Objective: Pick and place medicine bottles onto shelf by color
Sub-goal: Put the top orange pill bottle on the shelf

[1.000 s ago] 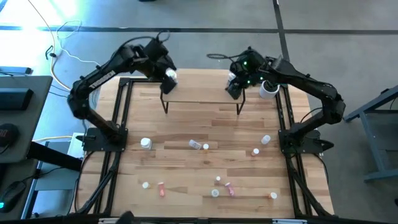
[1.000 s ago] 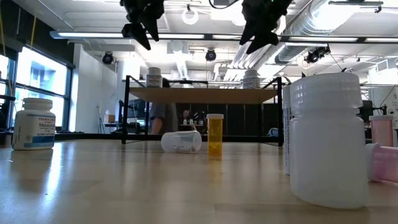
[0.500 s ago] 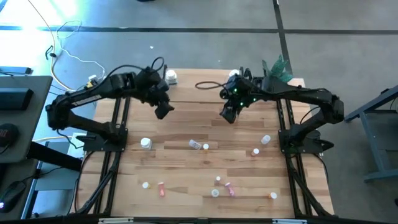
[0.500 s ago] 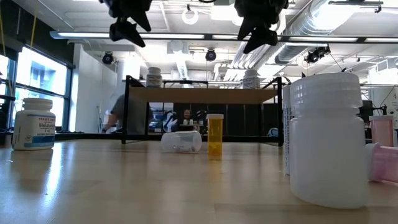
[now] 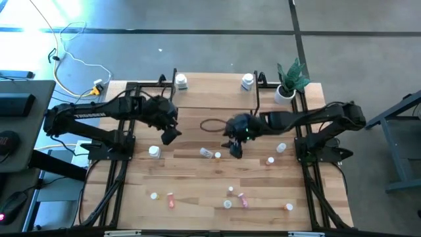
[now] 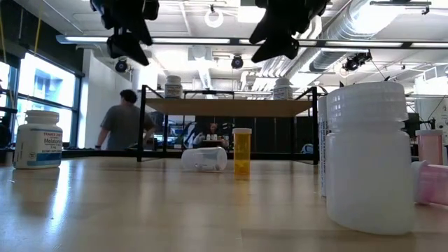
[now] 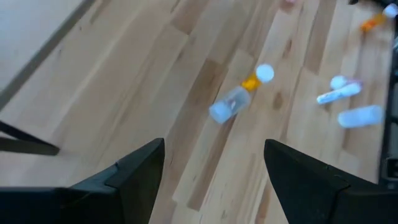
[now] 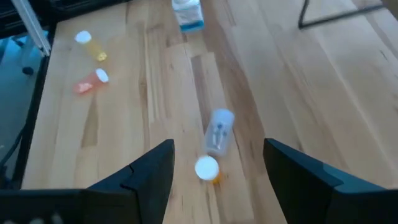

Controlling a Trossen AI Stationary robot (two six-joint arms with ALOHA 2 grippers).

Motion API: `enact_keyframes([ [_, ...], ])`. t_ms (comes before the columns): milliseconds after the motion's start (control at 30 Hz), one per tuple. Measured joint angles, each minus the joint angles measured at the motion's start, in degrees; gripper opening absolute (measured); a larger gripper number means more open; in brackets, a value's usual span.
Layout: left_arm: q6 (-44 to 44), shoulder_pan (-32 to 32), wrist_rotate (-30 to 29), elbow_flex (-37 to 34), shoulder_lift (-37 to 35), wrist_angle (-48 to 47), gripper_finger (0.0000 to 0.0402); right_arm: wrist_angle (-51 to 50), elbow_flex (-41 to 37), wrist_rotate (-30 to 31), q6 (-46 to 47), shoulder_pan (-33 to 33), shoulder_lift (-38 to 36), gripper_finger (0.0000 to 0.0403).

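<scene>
Two white bottles (image 5: 181, 81) stand on the shelf (image 5: 210, 89) at the table's far edge, one near each end, with a potted plant (image 5: 287, 80) just beyond the shelf's right end. Both arms reach over the middle of the table (image 5: 197, 178). The left gripper (image 5: 168, 134) hangs in the air above the wood, fingers spread and holding nothing, near an upright white bottle with a blue label (image 5: 154, 151). The right gripper (image 5: 235, 147) hovers with its fingers spread too, also empty, just beside a clear bottle lying on its side (image 5: 206, 153) and an upright orange bottle with a white cap (image 5: 218, 155) touching or almost touching it; the right wrist view shows that pair (image 8: 214, 140) ahead of its fingers. More small bottles are scattered over the near half of the table, among them a pink one on its side (image 5: 171, 199) and an orange one (image 5: 289, 207) near the right corner. In the low view a person (image 6: 124, 127) shows in the room behind the shelf
</scene>
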Motion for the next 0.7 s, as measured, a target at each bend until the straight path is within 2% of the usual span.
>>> enact_keyframes([
  [133, -1.7, -2.9, -2.7, -1.0, 0.0, -0.3, 0.0266, 7.7, -4.6, 5.2, 1.5, 3.3, 0.0, 0.0236],
  [300, -4.0, -6.0, -4.3, -1.1, 0.0, -2.3, 0.0266, 16.7, -9.7, 7.9, 2.3, 5.4, 0.4, 0.0236],
  [500, -5.0, -8.1, -4.8, -1.1, 0.0, -2.2, 0.0266, 24.6, -13.9, 8.7, 2.3, 6.0, 2.6, 0.0236],
  [700, -5.0, -8.4, -5.1, -1.1, 0.1, -2.3, 0.0266, 26.7, -13.8, 8.7, 2.3, 6.0, 6.9, 0.0236],
])
